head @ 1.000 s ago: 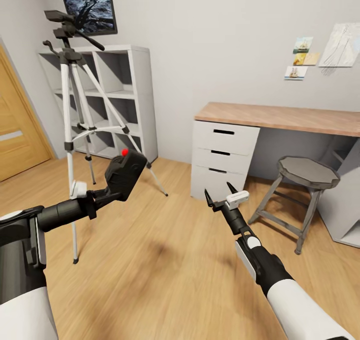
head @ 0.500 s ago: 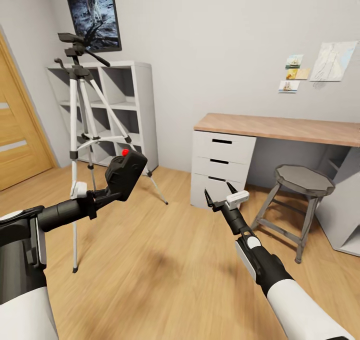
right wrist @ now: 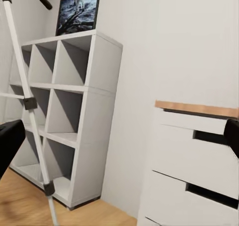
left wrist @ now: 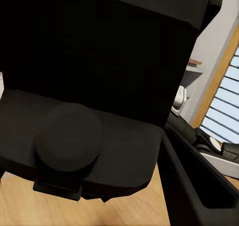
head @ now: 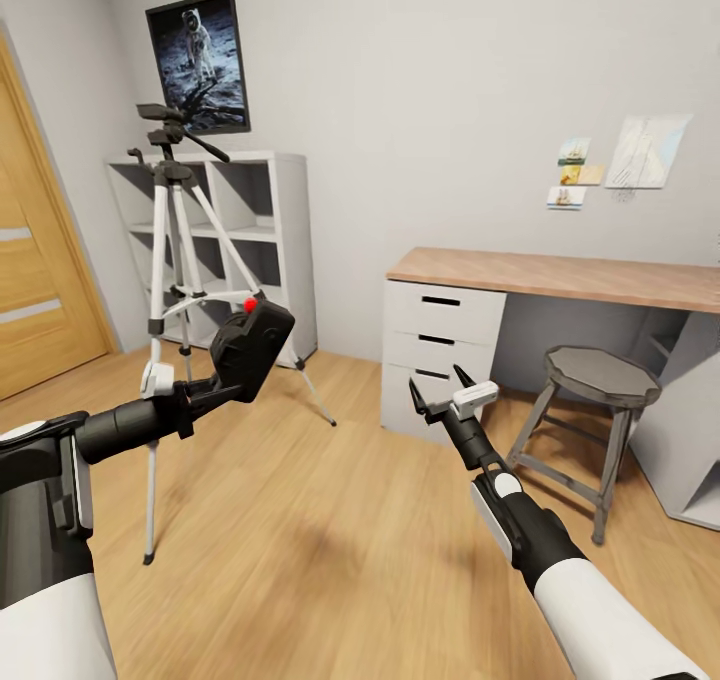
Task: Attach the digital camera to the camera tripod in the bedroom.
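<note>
The black digital camera [head: 250, 348], red dot on top, is held in my left gripper [head: 215, 385], which is shut on it at mid-left of the head view. Up close in the left wrist view the camera [left wrist: 99, 86] shows its dark body and round lens cap. The camera tripod [head: 185, 260] stands just behind it on thin silver legs, its dark head and pan handle [head: 175, 125] bare in front of the astronaut poster [head: 200, 60]. One tripod leg [right wrist: 27, 106] crosses the right wrist view. My right gripper [head: 437, 388] hangs open and empty, right of centre.
A white cube shelf [head: 255, 230] stands behind the tripod, and an oak door [head: 35, 280] is at the left. A wood-topped desk with white drawers [head: 440, 335] and a grey octagonal stool [head: 595, 390] are to the right. Wood plank floor [head: 330, 550] lies ahead.
The whole view has tilted upward, so the tripod, shelf and desk sit lower in the picture and more of the poster shows. Both arms keep their pose, the camera still held.
</note>
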Controlling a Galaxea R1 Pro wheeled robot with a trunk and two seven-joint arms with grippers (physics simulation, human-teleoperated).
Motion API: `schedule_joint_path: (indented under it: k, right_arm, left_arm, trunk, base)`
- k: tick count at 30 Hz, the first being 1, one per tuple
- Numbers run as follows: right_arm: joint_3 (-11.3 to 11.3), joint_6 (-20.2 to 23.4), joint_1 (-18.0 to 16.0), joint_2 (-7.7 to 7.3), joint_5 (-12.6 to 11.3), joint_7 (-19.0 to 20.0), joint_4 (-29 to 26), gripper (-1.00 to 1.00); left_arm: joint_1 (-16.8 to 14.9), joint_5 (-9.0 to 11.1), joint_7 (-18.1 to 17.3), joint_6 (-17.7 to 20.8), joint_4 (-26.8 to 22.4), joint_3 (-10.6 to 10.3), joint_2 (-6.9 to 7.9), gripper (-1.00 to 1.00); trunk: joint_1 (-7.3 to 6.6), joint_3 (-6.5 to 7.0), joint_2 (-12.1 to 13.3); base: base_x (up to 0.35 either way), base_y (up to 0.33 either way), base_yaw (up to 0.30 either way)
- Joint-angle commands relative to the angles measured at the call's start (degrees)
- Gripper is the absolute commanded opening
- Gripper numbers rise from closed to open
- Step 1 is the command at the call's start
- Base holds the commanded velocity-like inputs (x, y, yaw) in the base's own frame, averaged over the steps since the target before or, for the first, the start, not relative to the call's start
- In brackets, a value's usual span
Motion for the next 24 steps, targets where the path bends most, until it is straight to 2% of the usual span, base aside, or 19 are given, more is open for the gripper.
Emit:
schedule_joint_path:
  k: [1, 9, 16, 24]
  right_arm:
    - [0.14, -0.16, -0.04, -0.05, -0.37, 0.19, 0.04, 1.00]
    - [0.14, -0.17, -0.04, -0.05, -0.37, 0.19, 0.04, 1.00]
    - [0.15, -0.14, -0.04, -0.05, -0.37, 0.19, 0.09, 1.00]
    - [0.12, -0.14, -0.04, -0.05, -0.37, 0.17, 1.14, 1.00]
  left_arm:
    - [-0.07, -0.60, -0.61, 0.41, -0.05, 0.07, -0.02, -1.00]
    - [-0.06, -0.60, -0.61, 0.41, -0.05, -0.15, -0.02, -1.00]
    - [-0.05, -0.60, -0.61, 0.41, -0.05, -2.30, -0.02, -1.00]
    - [-0.05, -0.60, -0.61, 0.41, -0.05, -2.73, -0.02, -1.00]
  trunk:
    - [-0.04, 0.17, 0.00]
    - [-0.24, 1.94, 0.10]
    - [-0.42, 3.49, 0.20]
    - [-0.63, 5.27, 0.30]
  base:
    - [0.000, 0.000, 0.000]
    - [0.000, 0.000, 0.000]
    - [0.000, 0.000, 0.000]
    - [0.000, 0.000, 0.000]
